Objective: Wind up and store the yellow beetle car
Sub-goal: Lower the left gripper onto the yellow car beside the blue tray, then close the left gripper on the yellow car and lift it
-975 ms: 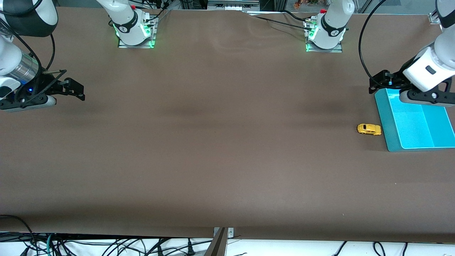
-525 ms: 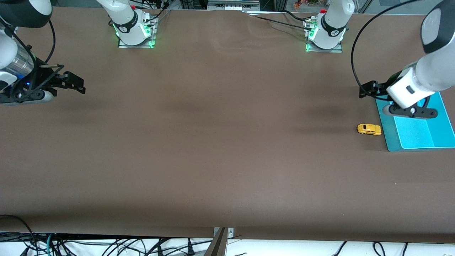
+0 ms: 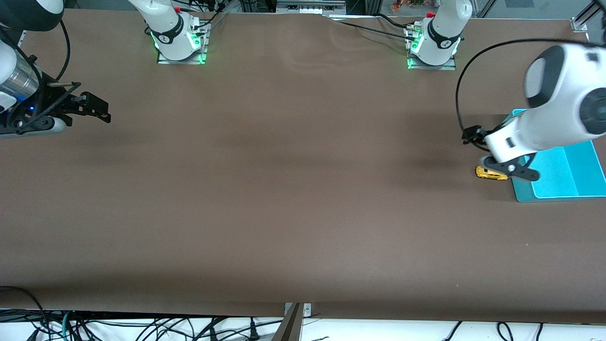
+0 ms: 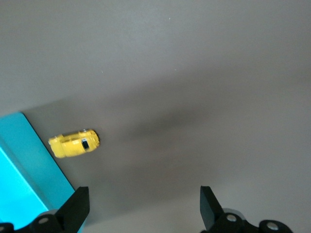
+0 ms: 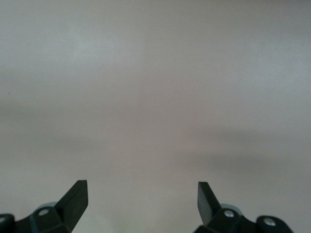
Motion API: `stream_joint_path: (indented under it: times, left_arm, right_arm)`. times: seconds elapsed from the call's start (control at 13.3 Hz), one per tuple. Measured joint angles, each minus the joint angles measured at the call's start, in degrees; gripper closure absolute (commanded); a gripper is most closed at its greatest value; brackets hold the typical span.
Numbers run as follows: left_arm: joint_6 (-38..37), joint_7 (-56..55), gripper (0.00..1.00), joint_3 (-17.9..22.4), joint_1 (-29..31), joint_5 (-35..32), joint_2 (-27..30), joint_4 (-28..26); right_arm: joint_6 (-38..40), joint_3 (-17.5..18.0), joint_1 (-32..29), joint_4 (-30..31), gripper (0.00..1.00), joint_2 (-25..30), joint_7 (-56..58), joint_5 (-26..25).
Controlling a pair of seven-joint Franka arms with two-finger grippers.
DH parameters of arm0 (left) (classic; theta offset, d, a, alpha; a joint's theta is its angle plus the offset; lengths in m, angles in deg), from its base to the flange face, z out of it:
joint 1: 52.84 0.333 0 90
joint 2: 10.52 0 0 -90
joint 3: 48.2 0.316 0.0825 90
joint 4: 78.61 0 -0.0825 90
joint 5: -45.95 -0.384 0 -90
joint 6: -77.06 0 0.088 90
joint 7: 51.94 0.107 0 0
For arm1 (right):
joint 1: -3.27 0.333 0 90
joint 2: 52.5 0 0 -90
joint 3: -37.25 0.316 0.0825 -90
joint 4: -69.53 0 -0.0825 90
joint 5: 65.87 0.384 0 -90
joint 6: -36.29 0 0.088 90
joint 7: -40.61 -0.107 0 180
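- My right gripper (image 3: 97,110) waits over the brown paper-covered bench (image 3: 284,189) near the edge at the right arm's end, fingers spread wide with nothing between them.
- My left gripper (image 4: 141,208) hangs over the bench at the left arm's end, fingers fully apart and empty, above the tiny bright yellow toy beetle car (image 3: 490,174).
- The car stands on its wheels on the bench, just beside the edge of the shallow turquoise plastic tray (image 3: 568,175) that sits at the left arm's end.
- As I judge it, the step in hand is the approach to pick up the car. To do it well I should centre the fingers over the car's body, turn the wrist so they close across its narrow sides, and come down slowly, keeping off the tray rim.
- The front view hides part of the car under my left wrist; the left wrist view shows the whole car (image 4: 74,143) and the tray's corner (image 4: 19,160), with the car off-centre from my fingers.
- The right wrist view shows only bare bench between that gripper's fingers (image 5: 75,199).
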Motion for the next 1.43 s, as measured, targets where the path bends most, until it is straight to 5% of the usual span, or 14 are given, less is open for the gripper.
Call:
stream_joint_path:
  times: [0.38,0.75,1.43]
  left_arm:
    - [6.6,16.8,0.0,-0.6,0.9,-1.6,-2.4,-4.2]
    - [14.8,43.3,0.0,-0.1,8.9,-1.6,-8.4,-5.4]
    - [27.8,67.5,0.0,-0.3,14.3,-1.7,-13.7,-9.5]
  right_arm:
    - [0.3,-0.5,0.0,-1.6,0.0,0.0,0.0,-0.4]
    - [1.5,-0.6,0.0,-1.6,0.0,-0.1,0.0,-0.4]
    - [1.7,-1.3,0.0,-1.6,0.0,-0.2,0.0,-0.4]
